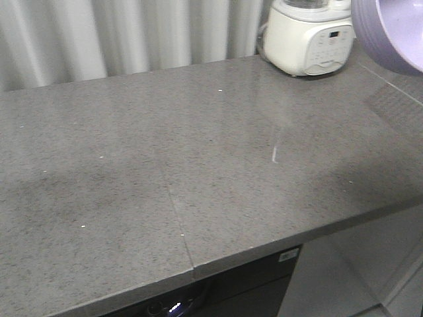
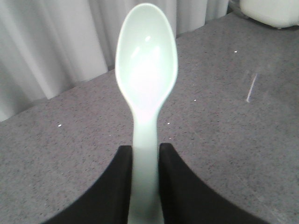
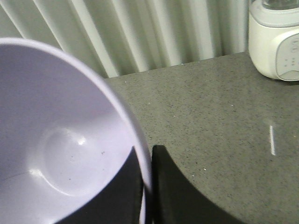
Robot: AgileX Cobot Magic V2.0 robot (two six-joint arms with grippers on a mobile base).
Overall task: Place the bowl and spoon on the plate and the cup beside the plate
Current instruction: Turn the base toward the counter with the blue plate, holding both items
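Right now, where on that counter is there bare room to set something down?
Nearly all the grey counter is bare, from the curtain to its front edge. Only the far right corner is crowded: a white appliance, the bowl held aloft beside it.

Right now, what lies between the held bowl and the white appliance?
Only bare grey countertop, with a pale glare streak, lies between the bowl and the white appliance; the right wrist view shows it.
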